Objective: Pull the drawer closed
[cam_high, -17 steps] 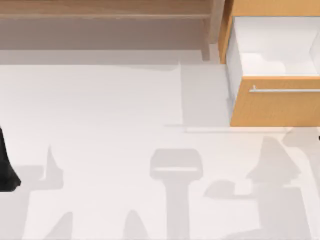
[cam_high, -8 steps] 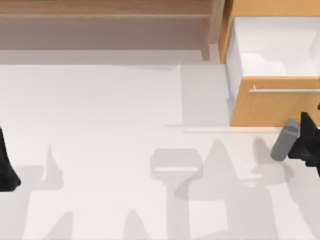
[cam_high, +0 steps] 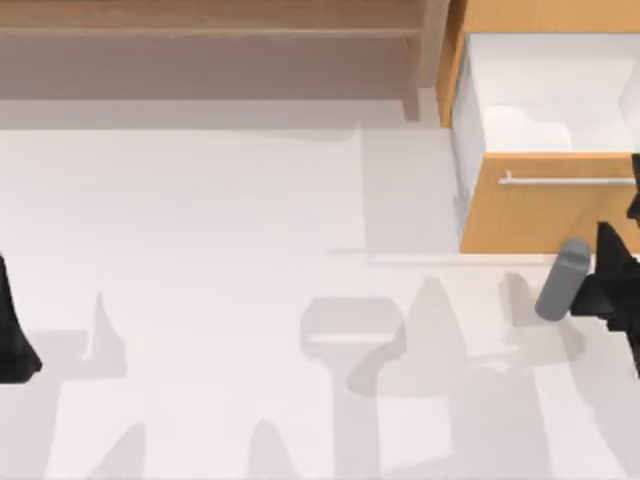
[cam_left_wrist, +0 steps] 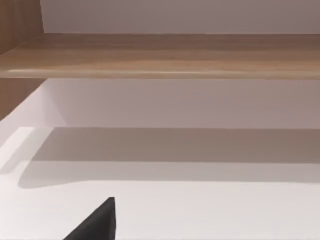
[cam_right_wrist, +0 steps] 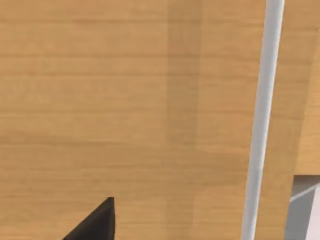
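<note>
White table (cam_high: 200, 220): right gripper (cam_high: 625, 215) has edged closer to the open drawer (cam_high: 540, 215), facing its handle (cam_right_wrist: 262, 115); finger state unclear. Left gripper (cam_high: 12, 330) stays parked.

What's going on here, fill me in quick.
The drawer at the table's far right stands pulled out, its white inside showing. The right arm has come in from the right edge, and the right gripper now sits just in front of the orange-tan front panel, below the silver bar handle. The left arm stays parked at the left edge.
</note>
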You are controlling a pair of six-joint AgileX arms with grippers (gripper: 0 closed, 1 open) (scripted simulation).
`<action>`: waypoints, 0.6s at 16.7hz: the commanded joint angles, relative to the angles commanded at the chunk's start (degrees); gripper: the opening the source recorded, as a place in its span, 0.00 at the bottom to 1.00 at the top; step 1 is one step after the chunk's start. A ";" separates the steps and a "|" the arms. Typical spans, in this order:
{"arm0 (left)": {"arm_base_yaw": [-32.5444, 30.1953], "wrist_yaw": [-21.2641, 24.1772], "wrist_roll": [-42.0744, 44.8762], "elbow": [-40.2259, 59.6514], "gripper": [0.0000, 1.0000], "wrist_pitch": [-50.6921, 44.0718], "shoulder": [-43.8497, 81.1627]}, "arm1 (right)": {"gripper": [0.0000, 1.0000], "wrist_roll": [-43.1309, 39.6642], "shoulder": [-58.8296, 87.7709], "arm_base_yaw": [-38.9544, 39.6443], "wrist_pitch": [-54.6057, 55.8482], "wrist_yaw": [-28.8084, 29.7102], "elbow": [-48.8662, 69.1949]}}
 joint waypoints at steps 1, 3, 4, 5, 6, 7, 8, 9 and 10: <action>0.00 0.00 0.00 0.00 1.00 0.00 0.00 | 1.00 -0.03 0.09 -0.27 -0.59 -0.30 0.80; 0.00 0.00 0.00 0.00 1.00 0.00 0.00 | 1.00 -0.08 0.42 -0.98 -2.13 -1.01 2.70; 0.00 0.00 0.00 0.00 1.00 0.00 0.00 | 1.00 -0.08 0.58 -1.34 -2.89 -1.36 3.64; 0.00 0.00 0.00 0.00 1.00 0.00 0.00 | 1.00 -0.08 0.72 -1.61 -3.49 -1.64 4.38; 0.00 0.00 0.00 0.00 1.00 0.00 0.00 | 1.00 -0.08 0.80 -1.77 -3.83 -1.79 4.79; 0.00 0.00 0.00 0.00 1.00 0.00 0.00 | 1.00 -0.08 0.81 -1.78 -3.86 -1.80 4.82; 0.00 0.00 0.00 0.00 1.00 0.00 0.00 | 1.00 -0.08 0.81 -1.78 -3.86 -1.80 4.82; 0.00 0.00 0.00 0.00 1.00 0.00 0.00 | 1.00 -0.08 0.81 -1.78 -3.86 -1.80 4.82; 0.00 0.00 0.00 0.00 1.00 0.00 0.00 | 0.92 -0.08 0.81 -1.78 -3.86 -1.80 4.82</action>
